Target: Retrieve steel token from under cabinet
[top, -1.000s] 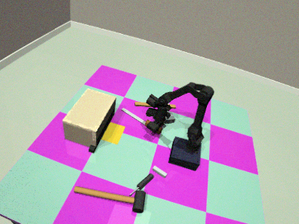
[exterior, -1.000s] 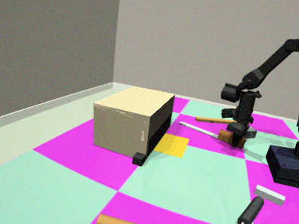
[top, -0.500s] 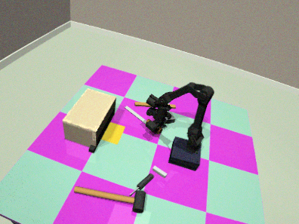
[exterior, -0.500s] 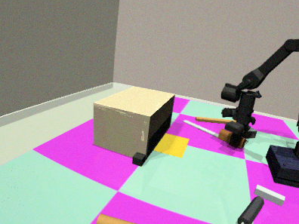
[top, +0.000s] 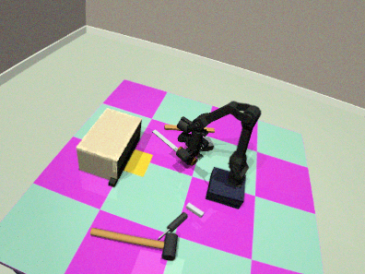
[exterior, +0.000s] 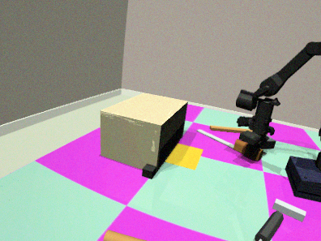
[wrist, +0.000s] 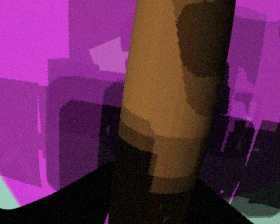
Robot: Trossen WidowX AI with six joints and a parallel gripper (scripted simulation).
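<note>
My gripper (top: 192, 158) (exterior: 255, 146) (wrist: 150, 177) is shut on the brown handle (exterior: 241, 147) (wrist: 172, 75) of a long tool, low over the table to the right of the cabinet. The tool's thin pale blade (top: 163, 138) (exterior: 215, 137) points toward the back left, its tip outside the cabinet. Whether the blade touches the table is unclear. The cream cabinet (top: 108, 133) (exterior: 130, 139) stands at the left, its dark open front facing the yellow marked area (top: 139, 163) (exterior: 186, 157). No token shows in any view.
A wooden stick (top: 172, 127) (exterior: 226, 128) lies behind the gripper. A black block (top: 113, 182) (exterior: 149, 170) sits at the cabinet's near front corner. A white bar (top: 194, 209) (exterior: 289, 209), a dark-handled screwdriver (top: 177, 221) (exterior: 270, 226) and a hammer (top: 170, 246) lie nearer the cameras.
</note>
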